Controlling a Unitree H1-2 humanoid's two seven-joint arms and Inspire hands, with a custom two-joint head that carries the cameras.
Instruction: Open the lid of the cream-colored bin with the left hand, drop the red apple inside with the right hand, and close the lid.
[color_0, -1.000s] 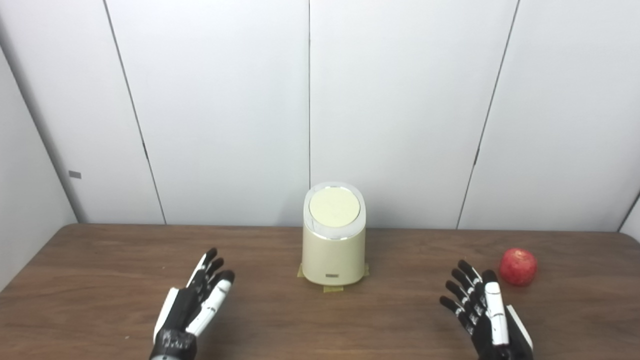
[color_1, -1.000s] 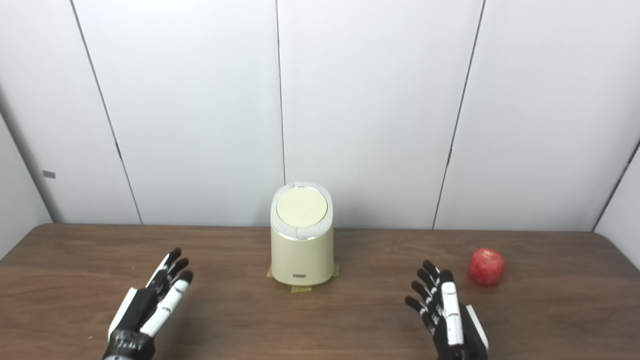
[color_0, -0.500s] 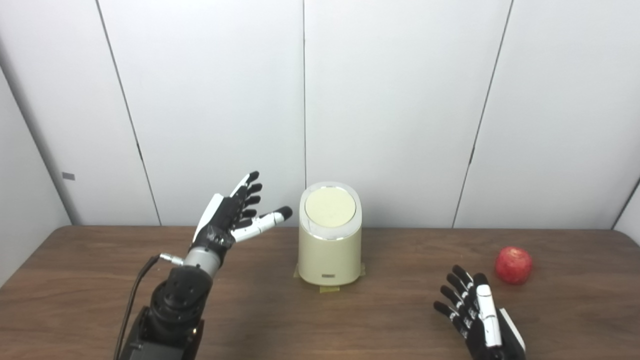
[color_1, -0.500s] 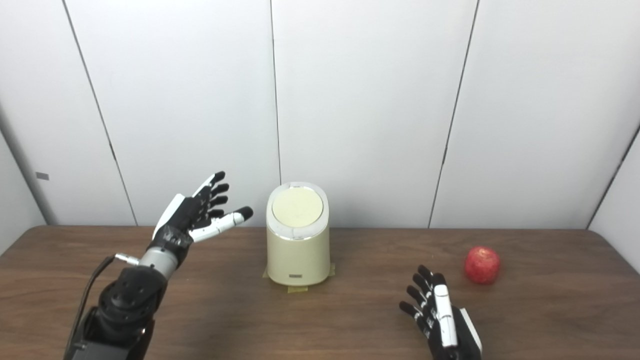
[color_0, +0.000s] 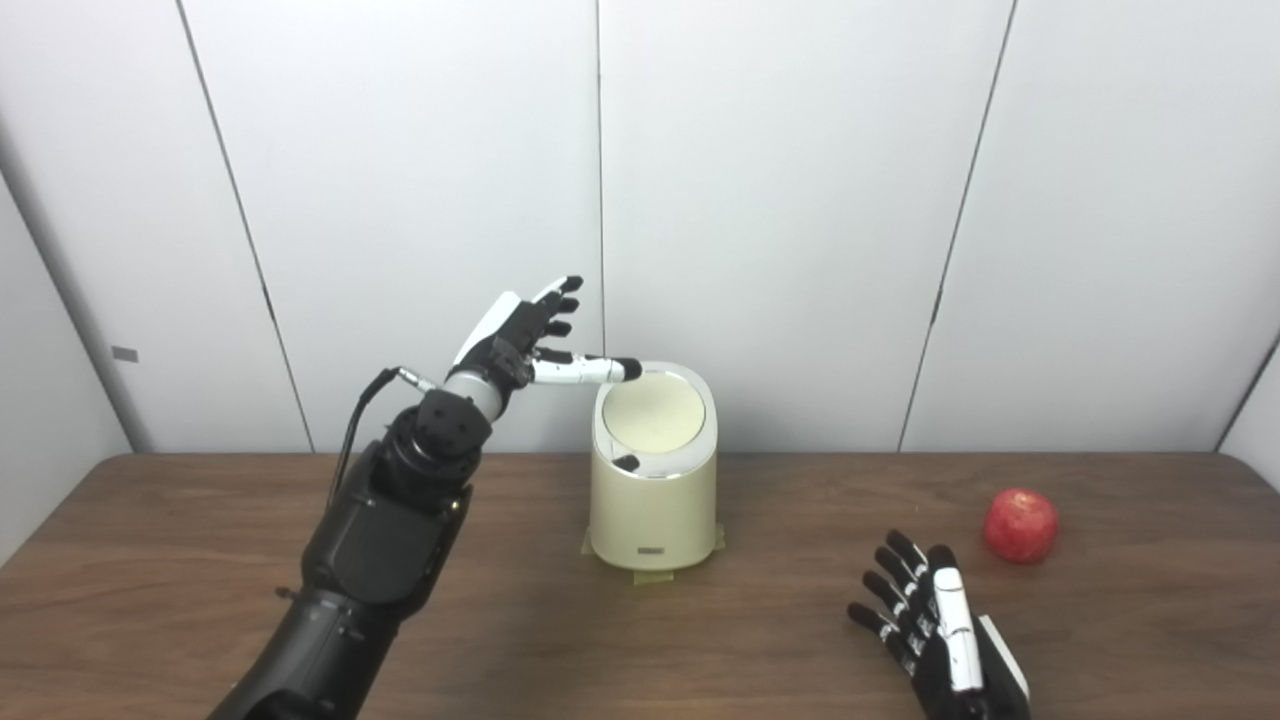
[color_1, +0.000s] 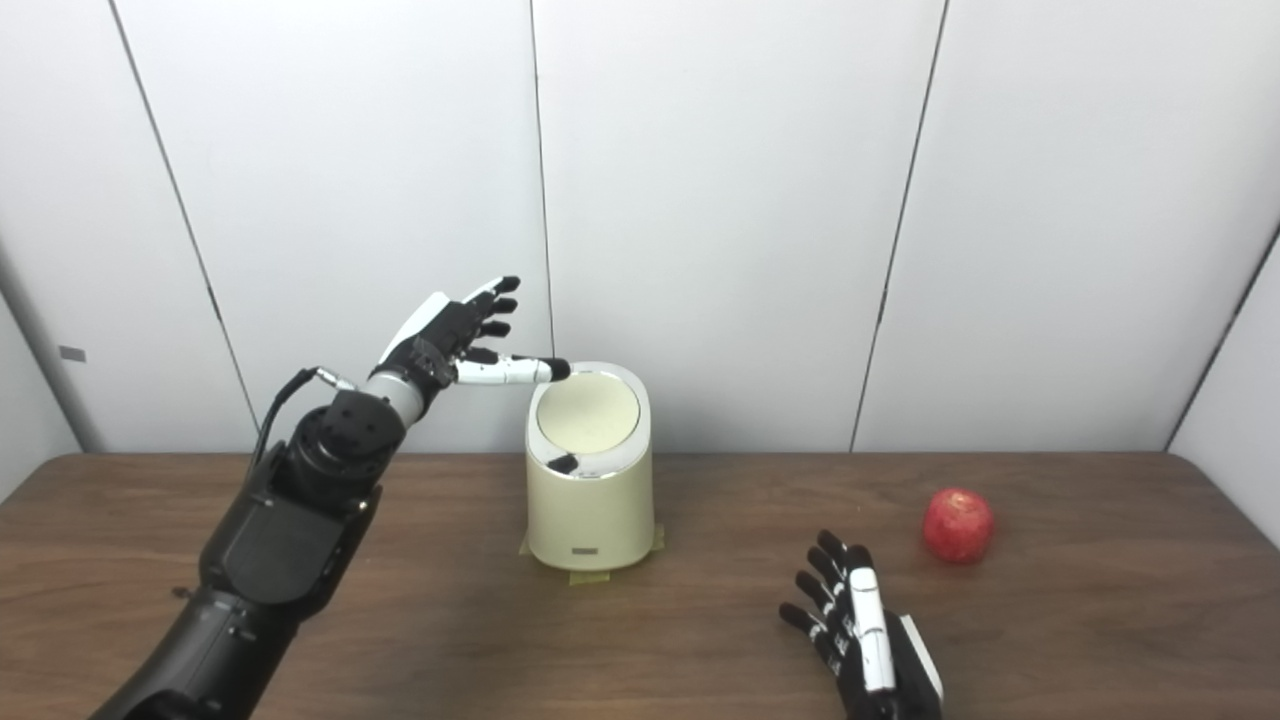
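Cream-colored and upright, your bin (color_0: 651, 470) stands at the back of the brown worktop (color_0: 200, 590), its round lid (color_0: 647, 412) shut and flat on top. Your left hand (color_0: 520, 335) is raised just left of the bin at lid height, fingers (color_0: 560, 300) spread and holding nothing, with the thumb reaching toward the lid's rim; you cannot tell whether it touches. Right of the bin, well apart, lies the red apple (color_0: 1020, 524). Your right hand (color_0: 940, 625) rests low in front of the apple, fingers apart, empty.
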